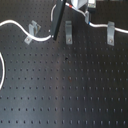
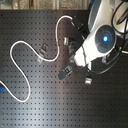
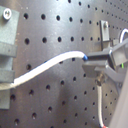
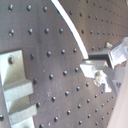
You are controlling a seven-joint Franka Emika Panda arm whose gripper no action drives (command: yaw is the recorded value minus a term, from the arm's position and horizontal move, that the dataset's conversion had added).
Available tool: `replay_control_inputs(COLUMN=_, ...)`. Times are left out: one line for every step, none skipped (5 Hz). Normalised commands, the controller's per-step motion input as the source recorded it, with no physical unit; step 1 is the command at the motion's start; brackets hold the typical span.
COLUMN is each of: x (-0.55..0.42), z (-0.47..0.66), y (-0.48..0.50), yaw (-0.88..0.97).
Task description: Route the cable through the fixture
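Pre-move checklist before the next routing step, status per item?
1. Grip on cable: ok, the gripper jaws are closed on it in the first wrist view.
2. Cable seated in first clip: cannot tell, it runs right at the clip.
3. Middle clip threaded: not ok, no cable in it.
4. Cable seated in far clip: cannot tell, it crosses the clip.
5. Slack behind the grip: ok, loose curves in both exterior views.

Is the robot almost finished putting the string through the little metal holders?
Not yet. The long thin white cable already reaches the first grey metal clip. The gripper is shut on the cable, near the middle clip. The last clip appears to remain.
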Motion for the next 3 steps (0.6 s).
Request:
replay_control_inputs(x=-0.312, z=-0.29, y=-0.441, yaw=-0.23)
replay_control_inputs(x=-0.174, z=-0.25, y=-0.288, yaw=-0.05)
replay_control_inputs(x=-0.018, z=0.0, y=-0.016, yaw=0.0)
